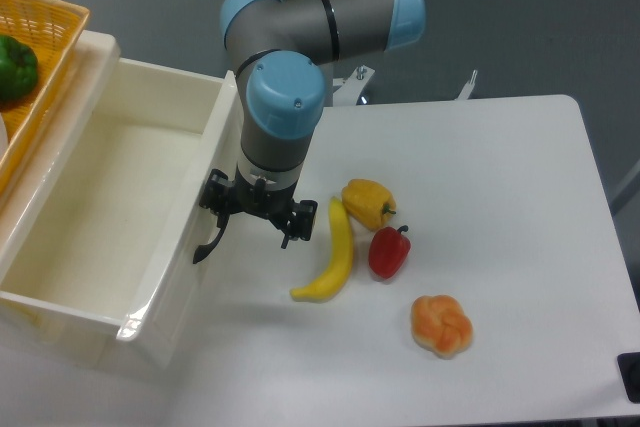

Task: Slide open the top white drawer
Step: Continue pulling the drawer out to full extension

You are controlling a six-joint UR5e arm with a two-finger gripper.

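My gripper sits left of centre at the black handle of the top white drawer. Its fingers are open and do not grip the handle. The drawer stands pulled far out at left.

Tool — right of top white drawer

A robot lab or test cell is showing here: a grey-and-blue industrial arm is standing at a plain white tabletop, toy-like plastic food such as a yellow banana is lying out, and bare grey flooring is stretching behind.
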